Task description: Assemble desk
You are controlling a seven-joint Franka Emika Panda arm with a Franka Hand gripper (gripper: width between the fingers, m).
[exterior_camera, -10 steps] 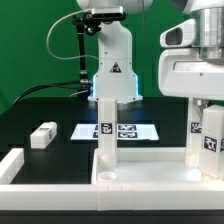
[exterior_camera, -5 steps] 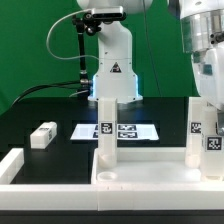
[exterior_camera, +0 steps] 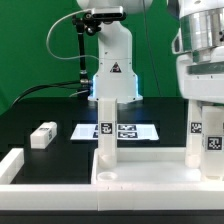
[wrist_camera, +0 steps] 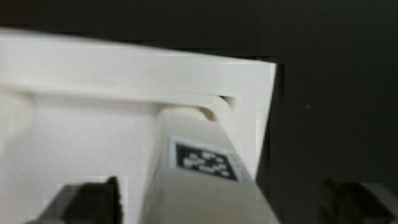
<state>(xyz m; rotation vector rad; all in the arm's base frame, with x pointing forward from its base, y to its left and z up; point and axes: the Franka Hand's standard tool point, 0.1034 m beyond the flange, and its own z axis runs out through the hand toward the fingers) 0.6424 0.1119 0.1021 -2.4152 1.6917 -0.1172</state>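
Near the table's camera-side edge, my gripper (wrist_camera: 214,205) straddles a leg (exterior_camera: 206,130), jaws released; off-centre closing could tilt it in the tabletop (exterior_camera: 140,172).

The arm (exterior_camera: 200,65) points straight down, its jaws spread apart.

We see the rimmed white tabletop (exterior_camera: 150,170) flat below the gripper (wrist_camera: 222,203), a tagged leg (wrist_camera: 199,150) upright in its corner between the jaws; spare leg (exterior_camera: 43,135) lying well away.
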